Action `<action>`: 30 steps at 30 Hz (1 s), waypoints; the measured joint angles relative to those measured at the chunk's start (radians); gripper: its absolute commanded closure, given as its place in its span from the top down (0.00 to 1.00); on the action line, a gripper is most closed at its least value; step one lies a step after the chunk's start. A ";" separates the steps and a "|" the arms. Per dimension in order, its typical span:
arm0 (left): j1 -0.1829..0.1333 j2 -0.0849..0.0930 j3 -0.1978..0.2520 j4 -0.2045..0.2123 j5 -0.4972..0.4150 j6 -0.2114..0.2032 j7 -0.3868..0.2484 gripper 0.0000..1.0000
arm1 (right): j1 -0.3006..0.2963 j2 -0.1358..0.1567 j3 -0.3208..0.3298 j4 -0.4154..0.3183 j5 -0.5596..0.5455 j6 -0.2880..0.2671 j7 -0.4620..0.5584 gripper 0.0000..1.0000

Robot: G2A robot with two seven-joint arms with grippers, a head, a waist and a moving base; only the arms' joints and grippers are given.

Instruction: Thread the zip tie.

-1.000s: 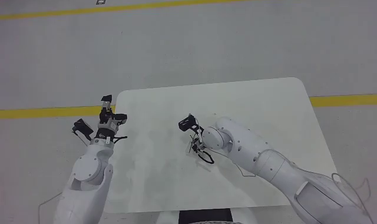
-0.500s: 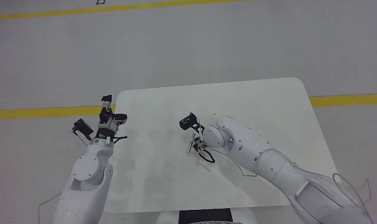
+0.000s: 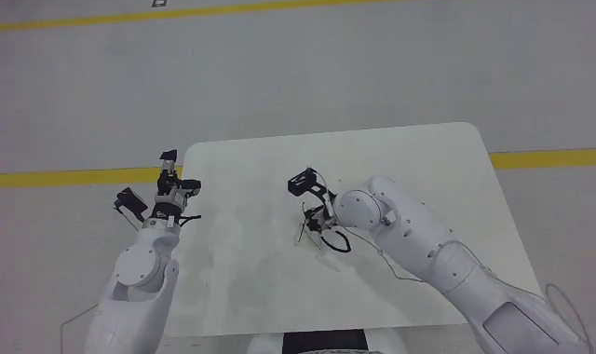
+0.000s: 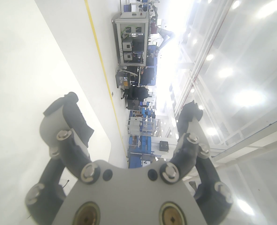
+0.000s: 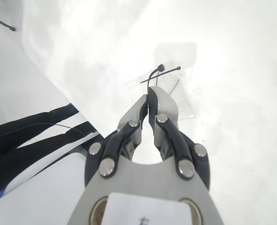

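Note:
My right gripper [image 5: 149, 94] is shut on a thin black zip tie [image 5: 152, 74], which curves up from the fingertips to its small square head. Just beyond it a second black zip tie [image 5: 166, 72] lies flat on a clear plastic sheet [image 5: 180, 104] on the white table [image 5: 222, 47]. In the top view the right gripper [image 3: 307, 225] hangs low over the table's middle. My left gripper [image 4: 131, 103] is open and holds nothing; in the top view the left gripper [image 3: 168, 177] sits at the table's left edge, pointing away from me.
The white table [image 3: 419, 168] has rounded corners, with bare surface to the right and far side of the right arm. Its left edge [image 5: 65, 90] runs close to the left gripper. Grey floor with yellow lines [image 3: 279, 5] surrounds the table.
The right arm's wrist has risen slightly, with the zip tie now held. The left arm has not moved.

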 measured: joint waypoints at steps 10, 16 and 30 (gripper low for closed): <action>0.000 0.000 0.000 0.000 0.000 0.000 0.000 1.00 | -0.044 0.019 0.128 -0.005 0.295 -0.235 -0.107 0.00; 0.000 0.000 0.000 0.000 0.000 0.000 0.000 1.00 | 0.074 -0.008 0.083 0.120 0.408 -0.307 -0.134 0.00; 0.000 0.000 0.000 0.000 0.000 0.000 0.000 1.00 | 0.160 -0.033 0.037 0.219 0.468 -0.342 -0.145 0.00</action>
